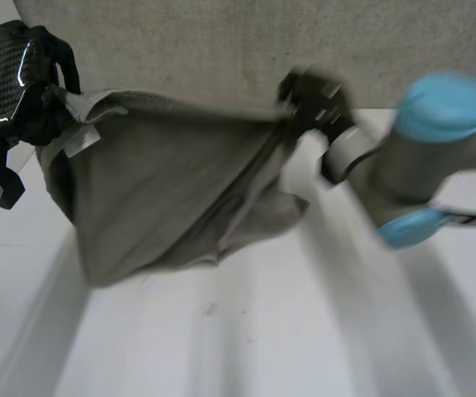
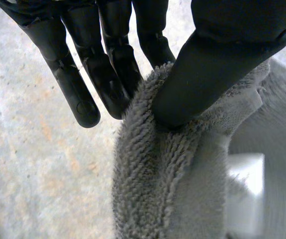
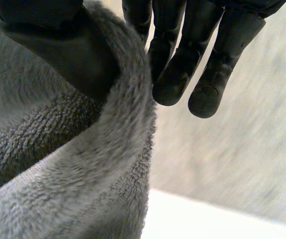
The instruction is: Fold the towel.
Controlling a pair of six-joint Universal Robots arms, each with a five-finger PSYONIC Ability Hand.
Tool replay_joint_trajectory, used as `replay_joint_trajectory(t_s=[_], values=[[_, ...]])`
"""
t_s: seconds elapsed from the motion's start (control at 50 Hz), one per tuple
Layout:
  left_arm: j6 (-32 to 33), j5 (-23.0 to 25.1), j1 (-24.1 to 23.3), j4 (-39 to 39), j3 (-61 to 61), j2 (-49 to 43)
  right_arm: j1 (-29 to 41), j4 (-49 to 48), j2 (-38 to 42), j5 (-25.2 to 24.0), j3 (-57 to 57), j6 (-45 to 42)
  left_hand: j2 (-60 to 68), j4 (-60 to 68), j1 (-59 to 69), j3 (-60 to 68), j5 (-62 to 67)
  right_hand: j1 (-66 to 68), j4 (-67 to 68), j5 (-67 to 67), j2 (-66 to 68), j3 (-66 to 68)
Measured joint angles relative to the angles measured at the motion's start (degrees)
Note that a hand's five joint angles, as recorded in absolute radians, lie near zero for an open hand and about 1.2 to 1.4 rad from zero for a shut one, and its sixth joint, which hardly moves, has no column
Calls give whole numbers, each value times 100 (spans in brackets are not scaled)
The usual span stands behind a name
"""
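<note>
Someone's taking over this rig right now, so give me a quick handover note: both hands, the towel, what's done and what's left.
Left hand: shut on the towel, pinching one end of its upper edge between thumb and fingers.
Right hand: shut on the towel, pinching the other end of that edge.
Towel: held up between both hands, sagging in the middle over the white table; I cannot tell if its bottom touches.
Done: towel grasped and lifted.
Left: lay it down, fold it, release. No neat fold shows yet.
</note>
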Motion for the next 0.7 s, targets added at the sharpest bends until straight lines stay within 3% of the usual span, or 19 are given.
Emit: replay_joint_trajectory(t_s=[0.06, 0.12, 0.18, 0.28, 0.38, 0.58, 0.7], values=[[-9, 8, 87, 0, 37, -134, -337, 380, -593, -410, 0, -841, 0, 0, 55, 8, 57, 0, 0, 0, 23, 0], [-30, 13, 123, -2, 105, -359, -637, 1472, -1166, -1108, -326, -2044, 0, 0, 55, 9, 57, 0, 0, 0, 70, 0], [-46, 22, 49, -15, 167, -654, -704, 2616, -1265, -1464, -717, -2725, 0, 0, 109, 9, 58, 0, 0, 4, 114, 0], [-43, 74, -282, -35, 278, -1312, -642, 4306, -947, -1647, -1176, -3710, 0, 0, 114, 9, 92, 0, 0, 45, 145, 0], [-12, 113, -608, -59, 438, -2079, -557, 5179, -389, -1573, -1290, -4765, 0, 0, 114, 9, 95, 0, 0, 46, 146, 0], [100, 120, -780, -254, 1546, -3637, -524, 5066, 1014, -877, -2060, -6064, 0, 0, 114, 9, 93, 0, 0, 46, 146, 1], [494, 93, -772, -489, 3382, -4307, -508, 3768, 1917, -284, -3973, -7017, 0, 0, 114, 9, 93, 0, 0, 47, 146, 1]])
